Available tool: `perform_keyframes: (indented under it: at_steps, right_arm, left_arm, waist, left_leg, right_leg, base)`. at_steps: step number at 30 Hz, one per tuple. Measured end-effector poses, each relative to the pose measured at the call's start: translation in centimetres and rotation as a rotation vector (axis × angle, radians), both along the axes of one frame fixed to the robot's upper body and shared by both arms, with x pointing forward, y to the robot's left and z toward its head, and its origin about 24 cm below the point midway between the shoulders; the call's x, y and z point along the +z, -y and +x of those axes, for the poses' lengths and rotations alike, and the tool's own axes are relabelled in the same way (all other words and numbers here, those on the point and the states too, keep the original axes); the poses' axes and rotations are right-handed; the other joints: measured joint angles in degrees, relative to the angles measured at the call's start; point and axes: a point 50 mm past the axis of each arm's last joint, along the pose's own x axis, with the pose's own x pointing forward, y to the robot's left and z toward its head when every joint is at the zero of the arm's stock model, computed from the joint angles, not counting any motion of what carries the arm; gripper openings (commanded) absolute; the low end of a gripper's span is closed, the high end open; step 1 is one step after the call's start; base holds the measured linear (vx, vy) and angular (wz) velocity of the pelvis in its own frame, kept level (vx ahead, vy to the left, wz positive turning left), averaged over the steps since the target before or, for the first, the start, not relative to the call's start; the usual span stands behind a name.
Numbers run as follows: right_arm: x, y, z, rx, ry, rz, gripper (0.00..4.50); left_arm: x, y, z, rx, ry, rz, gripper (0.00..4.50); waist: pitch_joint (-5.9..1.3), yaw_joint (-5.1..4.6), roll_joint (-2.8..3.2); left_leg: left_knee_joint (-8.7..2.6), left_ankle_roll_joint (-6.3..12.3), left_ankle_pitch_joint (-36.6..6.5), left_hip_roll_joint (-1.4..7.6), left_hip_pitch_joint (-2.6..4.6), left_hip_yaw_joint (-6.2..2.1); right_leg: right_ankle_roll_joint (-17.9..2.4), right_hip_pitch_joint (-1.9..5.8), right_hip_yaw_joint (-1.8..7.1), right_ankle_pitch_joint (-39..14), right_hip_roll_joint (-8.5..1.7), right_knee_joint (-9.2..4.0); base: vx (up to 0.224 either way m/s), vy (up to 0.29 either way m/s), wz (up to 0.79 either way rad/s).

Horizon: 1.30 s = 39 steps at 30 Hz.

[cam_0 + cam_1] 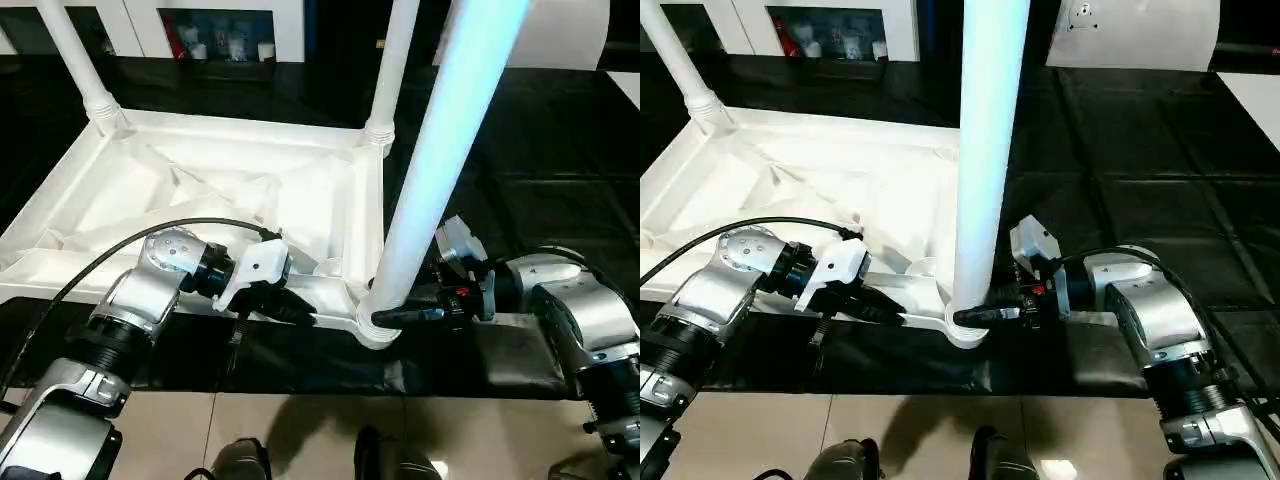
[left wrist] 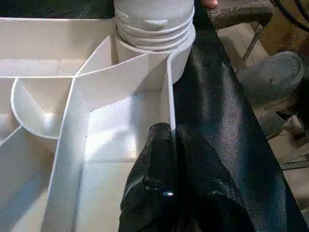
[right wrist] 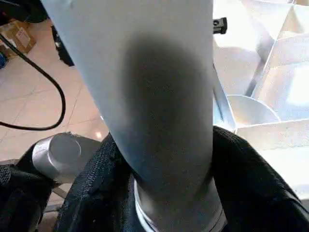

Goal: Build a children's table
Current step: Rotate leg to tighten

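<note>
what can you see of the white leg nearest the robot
The long round white plastic leg stands upright, leaning slightly, in the near right corner socket of the upturned white ribbed table top. It is smooth, tapered and widest at a ringed collar just above the socket. The right gripper has its black fingers around that base, one each side. The top runs out of view.

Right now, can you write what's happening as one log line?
left gripper: shut on table rim | right gripper: around near-corner leg base

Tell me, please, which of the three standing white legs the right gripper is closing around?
The near-corner leg, closest to the robot; the right gripper brackets its base at the socket. The two far-corner legs stand untouched.
</note>
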Motion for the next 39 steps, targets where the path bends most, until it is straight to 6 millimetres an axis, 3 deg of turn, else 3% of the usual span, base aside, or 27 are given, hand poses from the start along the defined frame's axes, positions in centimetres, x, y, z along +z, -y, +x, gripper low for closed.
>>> perform_keyframes:
  at_steps: [7,11,13,15,17,18,19,20,21,22,23,25,26,28,29,30,34,37,39]
  right_arm:
    - [-0.6,-0.4,-1.1,-0.164,-0.018,0.025,2.09]
    - [-1.0,-1.0,-0.2,-0.381,-0.024,0.041,2.09]
    - [-1.2,-1.5,0.6,-0.543,-0.033,0.075,2.08]
    - [-1.2,-2.2,2.0,-0.781,-0.023,0.103,2.07]
    - [-1.2,-2.5,2.8,-0.92,-0.028,0.102,2.07]
    - [-1.3,-2.7,3.1,-0.986,-0.034,0.111,2.07]
    - [-1.3,-2.9,3.4,-1.049,-0.038,0.115,2.07]
    - [-1.4,-2.9,3.5,-1.107,-0.037,0.113,2.07]
    - [-1.1,-3.3,3.9,-1.135,-0.029,0.115,2.07]
    - [-1.0,-3.6,4.2,-1.163,-0.02,0.119,2.07]
    - [-0.9,-3.7,4.4,-1.195,-0.005,0.119,2.07]
    - [-0.7,-3.9,4.7,-1.252,0.007,0.13,2.07]
    - [-0.7,-4.1,4.8,-1.272,0.017,0.137,2.07]
    - [-0.6,-4.2,4.9,-1.29,0.022,0.147,2.07]
    - [-0.6,-4.2,4.9,-1.292,0.031,0.15,2.61]
    - [-0.5,-4.2,5.0,-1.293,0.035,0.152,2.74]
    - [-0.6,-5.1,4.7,-1.276,0.024,0.177,2.83]
    - [-1.1,-6.5,4.2,-1.183,0.017,0.164,3.2]
    - [-1.6,-8.0,3.6,-1.08,-0.001,0.161,3.47]
  left_arm:
    - [-0.4,0.6,0.2,0.092,-0.041,-0.02,0.0]
    - [-0.7,0.8,1.0,0.234,-0.038,-0.026,0.0]
    - [-0.8,1.4,1.7,0.327,-0.038,-0.051,0.0]
    - [-0.8,2.7,2.8,0.449,-0.022,-0.068,0.0]
    - [-0.9,4.0,3.2,0.527,-0.027,-0.092,0.0]
    - [-0.9,4.5,3.4,0.564,-0.029,-0.098,0.0]
    - [-0.9,5.1,3.5,0.594,-0.03,-0.099,0.0]
    - [-1.1,5.8,3.6,0.623,-0.03,-0.099,0.0]
    - [-0.9,5.9,3.8,0.645,-0.021,-0.106,0.0]
    - [-0.8,6.1,3.9,0.666,-0.017,-0.114,0.0]
    - [-0.8,6.4,4.0,0.685,-0.01,-0.123,0.0]
    - [-0.6,7.0,4.1,0.705,0.009,-0.125,0.0]
    - [-0.4,7.2,4.2,0.709,0.02,-0.124,0.0]
    - [-0.3,7.2,4.2,0.711,0.028,-0.124,0.0]
    - [-0.2,7.3,4.2,0.71,0.035,-0.123,0.0]
    - [-0.1,7.3,4.2,0.709,0.038,-0.123,0.0]
    - [0.1,6.6,4.5,0.74,0.07,-0.119,0.0]
    - [0.3,5.9,4.8,0.78,0.106,-0.116,0.0]
    - [0.5,5.9,4.8,0.764,0.122,-0.123,0.0]
  waist:
    - [-0.04,0.18,-0.02]
    - [-0.02,-1.19,-0.02]
    - [-0.03,-1.88,0.0]
    - [0.1,-3.33,0.34]
    - [0.34,-4.79,1.0]
    - [0.62,-4.86,1.26]
    - [0.78,-4.84,1.19]
    - [0.63,-4.57,0.31]
    - [0.7,-4.33,-0.61]
    - [0.76,-4.0,-0.5]
    - [0.64,-3.17,-0.25]
    - [0.43,-3.02,0.08]
    - [0.33,-3.1,0.23]
    - [0.23,-3.15,0.08]
    - [0.23,-3.14,0.06]
    - [0.22,-3.13,0.05]
    - [0.18,-3.68,-0.05]
    - [0.19,-4.82,-0.08]
    - [0.19,-4.67,-0.07]
  left_leg:
    - [0.06,-0.01,0.01,0.0,0.03,0.01]
    - [0.09,-0.5,-0.09,0.01,1.06,-0.15]
    - [-0.11,-0.51,-0.09,0.01,0.98,-0.43]
    - [-0.01,-0.61,-0.03,0.07,0.82,-0.92]
    - [-0.13,-0.58,-0.05,0.45,0.92,-1.44]
    - [-0.29,-0.58,-0.06,0.72,0.81,-1.54]
    - [-0.21,-0.58,-0.06,0.61,0.97,-1.36]
    - [-0.08,-0.58,-0.06,0.05,1.36,-0.52]
    - [-0.14,-0.71,-0.18,-0.83,2.07,-0.33]
    - [-0.15,-0.76,-0.33,-1.26,2.06,-0.74]
    - [-0.63,-0.72,-0.3,-1.33,1.45,-1.28]
    - [-1.39,-1.04,0.28,-1.29,1.07,-1.78]
    - [-1.8,-0.8,1.28,-0.86,0.93,-1.73]
    - [-1.74,-0.6,1.23,-1.0,0.82,-1.33]
    - [-1.76,-0.49,1.15,-1.02,0.82,-1.21]
    - [-1.76,-0.48,1.1,-1.01,0.76,-1.19]
    - [-1.79,-0.48,1.08,-0.86,0.45,-1.09]
    - [-1.74,-0.48,1.09,-0.72,0.15,-1.04]
    - [-1.75,-0.46,1.11,-0.64,-0.05,-1.04]
  right_leg:
    - [0.06,0.21,0.04,-0.04,-0.02,0.11]
    - [0.28,1.02,-0.12,-0.18,-0.03,-0.25]
    - [0.31,1.22,-0.35,-0.19,-0.03,-1.05]
    - [0.31,1.78,-1.46,-0.19,-0.18,-2.42]
    - [0.58,3.01,-3.57,-0.38,-0.61,-4.37]
    - [0.67,3.43,-3.69,-1.23,-0.51,-3.66]
    - [0.06,3.13,-2.72,-3.46,-0.65,-0.91]
    - [-0.25,3.45,-0.17,-4.67,-0.9,2.51]
    - [0.91,2.77,0.91,-4.25,-1.11,2.45]
    - [1.16,2.36,0.78,-4.13,-1.13,2.28]
    - [1.35,2.53,0.43,-4.24,-1.24,2.08]
    - [1.35,2.47,0.08,-4.24,-0.83,1.35]
    - [1.2,2.43,0.12,-4.1,-0.51,0.98]
    - [0.52,2.42,0.55,-2.3,-0.52,0.53]
    - [0.65,2.4,0.7,-2.0,-0.52,0.37]
    - [0.65,2.37,0.69,-2.0,-0.52,0.36]
    - [0.65,1.96,0.68,-1.94,-0.41,0.37]
    - [0.46,1.59,0.68,-1.69,-0.27,0.37]
    - [0.34,1.37,0.65,-1.61,-0.2,0.37]
  base:
    - [0.0,0.0,0.0]
    - [0.0,0.0,0.0]
    - [0.0,0.0,0.0]
    - [-0.029,0.026,-0.05]
    - [-0.049,0.082,-0.13]
    - [-0.075,0.07,-0.08]
    - [-0.056,0.023,0.08]
    - [-0.056,0.023,0.08]
    - [0.055,-0.023,0.1]
    - [0.086,-0.04,-0.1]
    - [0.086,-0.04,-0.1]
    - [0.029,-0.015,-0.07]
    - [0.0,0.0,0.0]
    - [0.0,0.0,0.0]
    - [0.0,0.0,0.0]
    - [0.0,0.0,0.0]
    - [0.0,0.0,0.0]
    - [0.0,0.0,0.0]
    - [0.0,0.0,0.0]
